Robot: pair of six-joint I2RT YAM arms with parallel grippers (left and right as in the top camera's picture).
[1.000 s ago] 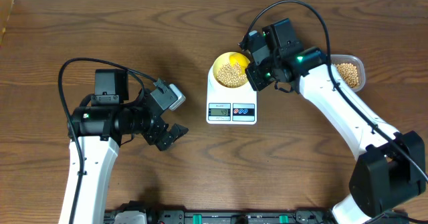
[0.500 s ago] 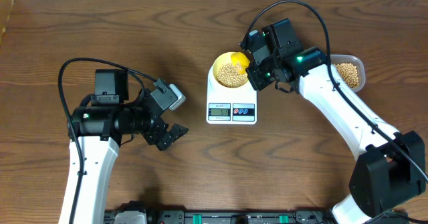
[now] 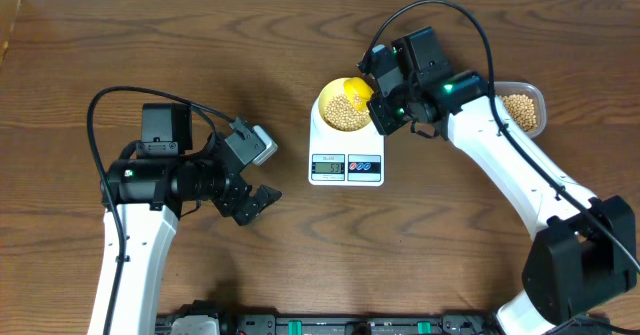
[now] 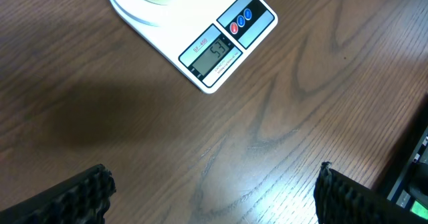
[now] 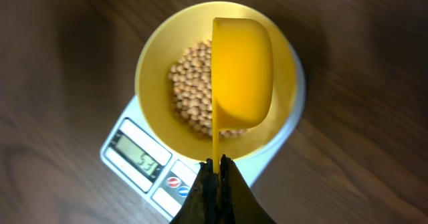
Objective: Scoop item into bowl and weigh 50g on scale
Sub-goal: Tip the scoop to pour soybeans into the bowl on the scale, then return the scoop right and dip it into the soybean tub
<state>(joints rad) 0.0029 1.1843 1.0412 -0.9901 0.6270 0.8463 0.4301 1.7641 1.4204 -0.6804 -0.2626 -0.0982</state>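
Right end effector [image 5: 215, 165] clamps scoop [image 5: 242, 70] above bowl [image 5: 150, 63] on scale [image 5: 127, 164]; left end effector [image 3: 255, 203] gapes, idle. My worry: stray beans [image 5: 190, 90] overshoot target, or scoop nudges bowl, skewing reading.

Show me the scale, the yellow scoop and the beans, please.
scale [image 4: 215, 57], left wrist view, on its display.
scoop [image 5: 242, 70], right wrist view, on its cup.
beans [image 5: 189, 97], right wrist view, on the visible part of the heap.

Robotics lab bench: 2 cabled robot arms [image 3: 500, 155] at a wood-grain table [image 3: 150, 35]
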